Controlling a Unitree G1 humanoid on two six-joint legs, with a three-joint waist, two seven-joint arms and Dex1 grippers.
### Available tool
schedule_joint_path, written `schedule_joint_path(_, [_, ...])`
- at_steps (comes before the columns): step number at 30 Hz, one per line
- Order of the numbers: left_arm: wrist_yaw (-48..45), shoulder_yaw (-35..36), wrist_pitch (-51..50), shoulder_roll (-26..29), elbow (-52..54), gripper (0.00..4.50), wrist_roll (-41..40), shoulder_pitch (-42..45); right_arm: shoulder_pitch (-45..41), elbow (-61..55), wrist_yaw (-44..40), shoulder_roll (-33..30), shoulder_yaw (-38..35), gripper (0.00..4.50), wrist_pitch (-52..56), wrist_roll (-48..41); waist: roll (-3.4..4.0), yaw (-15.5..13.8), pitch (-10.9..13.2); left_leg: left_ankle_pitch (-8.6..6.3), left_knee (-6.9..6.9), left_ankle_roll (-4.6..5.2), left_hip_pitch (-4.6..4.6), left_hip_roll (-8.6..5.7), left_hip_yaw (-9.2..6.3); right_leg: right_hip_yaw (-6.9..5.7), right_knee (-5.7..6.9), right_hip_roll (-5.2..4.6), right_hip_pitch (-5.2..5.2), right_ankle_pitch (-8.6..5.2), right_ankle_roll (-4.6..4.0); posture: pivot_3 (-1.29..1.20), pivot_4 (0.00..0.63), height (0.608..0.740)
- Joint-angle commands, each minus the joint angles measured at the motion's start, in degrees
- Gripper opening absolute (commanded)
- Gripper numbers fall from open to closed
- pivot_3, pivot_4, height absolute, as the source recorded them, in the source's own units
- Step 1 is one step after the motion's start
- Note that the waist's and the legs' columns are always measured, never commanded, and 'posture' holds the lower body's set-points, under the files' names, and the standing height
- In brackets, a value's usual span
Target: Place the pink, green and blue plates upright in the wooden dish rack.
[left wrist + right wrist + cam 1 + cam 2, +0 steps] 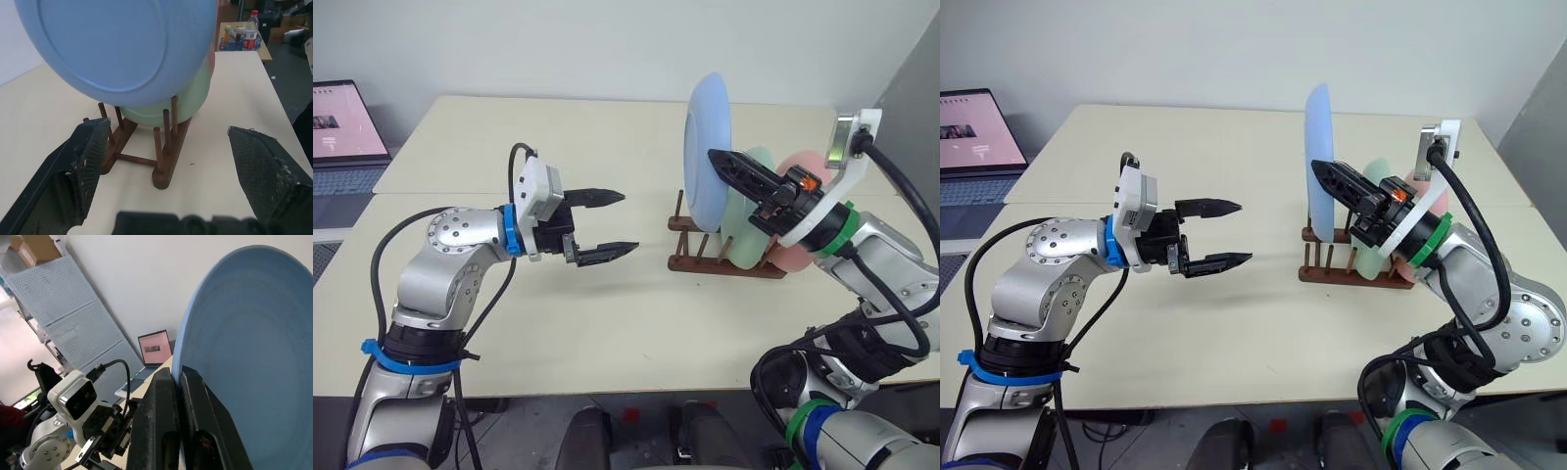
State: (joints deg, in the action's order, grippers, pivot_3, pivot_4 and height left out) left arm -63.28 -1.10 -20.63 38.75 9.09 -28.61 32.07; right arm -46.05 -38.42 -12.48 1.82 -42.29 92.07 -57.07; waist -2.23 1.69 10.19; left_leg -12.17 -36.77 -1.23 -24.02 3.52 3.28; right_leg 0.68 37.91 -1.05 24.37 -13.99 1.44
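Left pincer (pixel 612 225) agape, right pincer (pixel 717 159) closed on blue plate's rim — cream table (pixel 509 147), laptop (pixel 342 127) beyond, grey wall

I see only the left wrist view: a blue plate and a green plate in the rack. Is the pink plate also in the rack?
Observer: Yes, the pink plate stands behind the green plate, at the far right end of the wooden dish rack.
Operator: Where is the right gripper?
Observer: The right gripper is raised beside the blue plate, fingers shut on its rim.
Operator: Is anything else on the table?
Observer: A laptop sits at the far left.
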Motion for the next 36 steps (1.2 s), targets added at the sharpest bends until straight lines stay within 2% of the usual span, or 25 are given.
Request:
schedule_joint_path(1, [-0.4,-0.1,1.2,-0.4,0.5,4.22,0.4,1.4,-0.2,-0.3,3.6,0.9,-1.4,0.0,0.4,-3.8,0.0,0.0,0.0,0.0,0.0,0.0,0.0,0.0,0.0,0.0,0.0,0.0,0.0,0.0,0.0,0.0,0.15,0.733])
schedule_joint_path(9, [-1.1,-0.8,2.2,-1.3,-0.2,4.22,1.4,2.0,3.7,2.8,13.5,1.8,-0.7,0.0,-2.1,-11.8,0.01,0.1,0.0,0.0,0.02,0.0,-0.01,0.0,0.0,0.03,-0.03,0.01,0.0,-0.01,0.01,0.0,0.15,0.733])
schedule_joint_path(16, [-1.3,-0.7,1.9,-2.4,-0.3,4.22,1.3,2.5,7.6,5.6,21.5,-2.0,5.4,0.0,-8.7,-18.3,0.02,0.1,0.0,0.0,0.04,0.01,-0.03,0.0,-0.02,0.09,-0.06,0.01,0.0,-0.08,0.14,0.0,0.15,0.733])
schedule_joint_path(22, [-1.5,0.5,-1.5,-2.2,-0.4,4.22,-0.9,2.8,7.1,11.0,29.9,-6.9,10.3,0.0,-15.7,-21.6,0.02,0.1,0.0,0.0,0.04,0.01,-0.03,0.0,-0.01,0.13,-0.07,0.02,0.0,-0.09,0.15,0.0,0.15,0.733])
schedule_joint_path(25, [-1.6,0.6,-2.2,-1.6,-0.5,4.26,-0.9,2.6,7.4,11.2,31.2,-10.7,13.1,0.77,-18.2,-23.8,0.04,0.1,0.0,0.0,0.04,0.01,-0.09,-0.01,-0.04,0.13,-0.11,0.02,0.01,-0.09,0.16,0.0,0.15,0.733])
schedule_joint_path(31, [0.0,1.2,-4.1,-1.3,-0.9,4.5,-0.8,2.3,7.2,11.8,31.2,-19.2,15.9,2.82,-24.7,-29.1,0.04,0.1,0.0,-0.02,0.09,0.05,-0.15,0.0,-0.05,0.16,-0.2,0.04,0.03,-0.1,0.17,0.0,0.15,0.733])
schedule_joint_path(35, [1.2,2.3,-3.9,-0.1,-0.9,4.5,0.1,1.0,4.2,12.3,21.9,-33.5,15.3,4.25,-24.7,-31.8,0.14,0.0,0.1,-0.02,0.07,0.05,-0.22,-0.02,-0.01,0.14,-0.26,0.02,0.07,-0.09,0.2,0.0,0.15,0.733])
schedule_joint_path(36, [1.4,2.5,-3.9,0.2,-0.8,4.5,0.3,0.7,4.2,12.4,19.9,-36.3,15.4,4.48,-24.8,-32.0,0.15,0.0,0.1,-0.03,0.07,0.05,-0.22,-0.03,0.0,0.14,-0.27,0.01,0.08,-0.09,0.2,0.0,0.15,0.733])
